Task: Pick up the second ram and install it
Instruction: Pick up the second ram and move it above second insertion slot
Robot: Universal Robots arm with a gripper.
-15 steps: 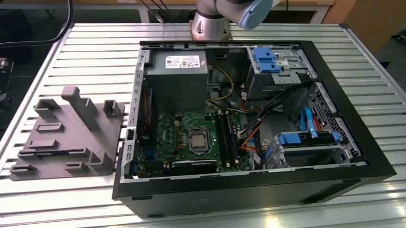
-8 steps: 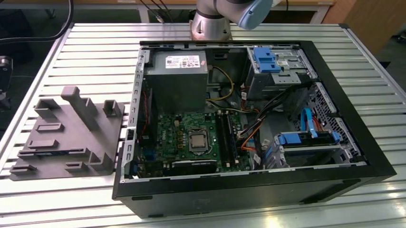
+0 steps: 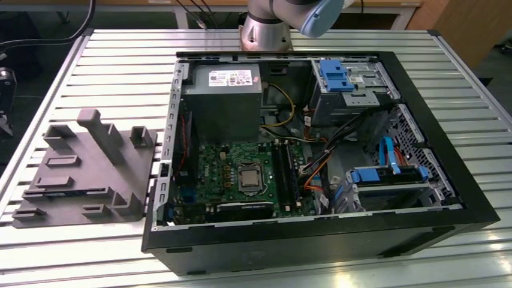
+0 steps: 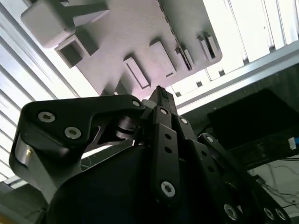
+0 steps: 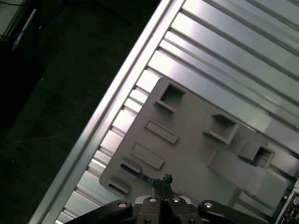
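Tool (image 5: pixel 166 181) closed, its tips pressed together on nothing, hangs above the grey fixture (image 5: pixel 196 149) on the slatted tabletop (image 5: pixel 224 46), where the second ram (image 5: pixel 135 171) lies in a slot near the fixture's edge, at the exterior view's left of the open computer case (image 3: pixel 320 240).

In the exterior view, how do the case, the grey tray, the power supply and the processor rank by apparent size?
Largest to smallest:
1. case
2. grey tray
3. power supply
4. processor
No two look alike in size.
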